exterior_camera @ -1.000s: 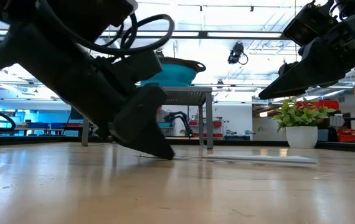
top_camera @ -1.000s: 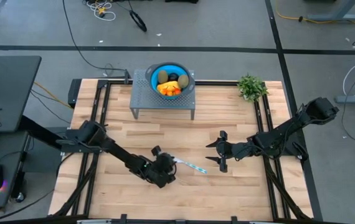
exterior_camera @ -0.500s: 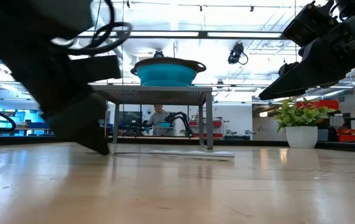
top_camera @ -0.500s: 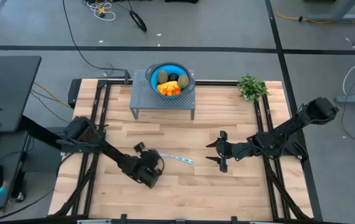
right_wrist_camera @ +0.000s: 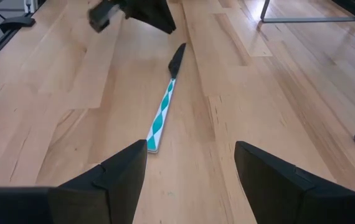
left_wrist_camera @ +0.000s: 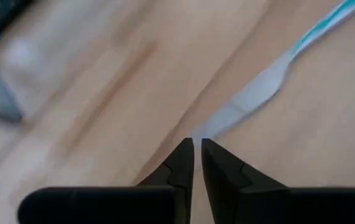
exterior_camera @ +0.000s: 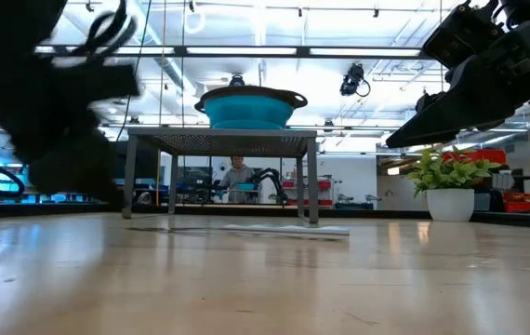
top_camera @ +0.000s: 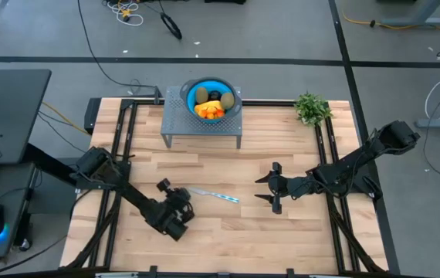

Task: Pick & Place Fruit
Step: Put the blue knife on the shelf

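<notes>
High view first: fruit (top_camera: pixel 209 103) sitting in the blue bowl (top_camera: pixel 228 93) on the metal stand (top_camera: pixel 175 122) at the far edge of the table (top_camera: pixel 282 150), well away from both arms. Left gripper (left_wrist_camera: pixel 196 150) pinched shut on nothing, right at the blade tip of the knife (top_camera: pixel 213 195); could easily nudge or drag it. Right gripper (top_camera: pixel 270 188) spread wide open, empty, hovering beyond the knife's handle end. Risky bit looks like reaching into a raised bowl: clip the rim, tip everything. Plant (top_camera: pixel 311 107) off in the corner, no bother.
</notes>
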`<state>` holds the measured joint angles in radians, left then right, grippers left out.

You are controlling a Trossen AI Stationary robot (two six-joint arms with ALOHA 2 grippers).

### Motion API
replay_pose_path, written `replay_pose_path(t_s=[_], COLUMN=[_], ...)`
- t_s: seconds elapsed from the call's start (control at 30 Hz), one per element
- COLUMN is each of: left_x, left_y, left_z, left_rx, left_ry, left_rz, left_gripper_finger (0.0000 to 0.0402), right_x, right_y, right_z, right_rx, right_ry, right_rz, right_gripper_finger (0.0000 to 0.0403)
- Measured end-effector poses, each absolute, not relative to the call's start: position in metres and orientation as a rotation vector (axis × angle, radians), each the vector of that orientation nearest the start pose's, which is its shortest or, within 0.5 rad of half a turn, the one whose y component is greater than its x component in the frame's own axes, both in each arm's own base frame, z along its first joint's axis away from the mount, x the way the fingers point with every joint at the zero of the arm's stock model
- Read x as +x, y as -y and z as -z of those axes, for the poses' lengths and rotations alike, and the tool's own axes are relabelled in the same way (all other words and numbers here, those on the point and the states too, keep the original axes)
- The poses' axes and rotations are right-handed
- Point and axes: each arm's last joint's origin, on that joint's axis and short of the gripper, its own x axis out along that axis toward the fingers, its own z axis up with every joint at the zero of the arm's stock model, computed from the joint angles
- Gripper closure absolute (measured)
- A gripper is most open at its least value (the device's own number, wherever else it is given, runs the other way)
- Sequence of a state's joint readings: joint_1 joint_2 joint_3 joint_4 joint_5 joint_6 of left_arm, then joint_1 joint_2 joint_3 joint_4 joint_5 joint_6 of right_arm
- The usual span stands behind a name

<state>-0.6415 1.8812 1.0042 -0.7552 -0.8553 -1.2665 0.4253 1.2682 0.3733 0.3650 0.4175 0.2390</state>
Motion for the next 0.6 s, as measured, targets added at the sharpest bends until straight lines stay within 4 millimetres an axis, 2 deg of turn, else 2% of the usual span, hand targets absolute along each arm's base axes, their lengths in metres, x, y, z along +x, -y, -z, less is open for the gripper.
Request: replay_pose_path(t_s=[0.2,0.3,0.43,0.6], left_x=[0.289,0.309,0.328,0.339], left_y=[0.18,0.186,0.177,0.154], left_z=[-0.138,-0.147,-0.151,-0.147], left_rx=[0.106,0.1,0.043,-0.043], left_ry=[-0.616,-0.528,-0.502,-0.566], left_rz=[-0.617,-0.513,-0.405,-0.401], left_gripper_finger=[0.0363,0.0358,0.0348,0.0328], right_x=[0.208,0.208,0.208,0.208], right_y=[-0.081,-0.081,-0.081,-0.081], right_z=[-0.155,-0.155,-0.155,-0.155], right_rx=[0.02,0.02,0.02,0.026], right_ry=[-0.475,-0.475,-0.475,-0.475], right_rz=[0.05,0.049,0.049,0.051], right_gripper_finger=[0.0149,0.0149,0.0149,0.0149])
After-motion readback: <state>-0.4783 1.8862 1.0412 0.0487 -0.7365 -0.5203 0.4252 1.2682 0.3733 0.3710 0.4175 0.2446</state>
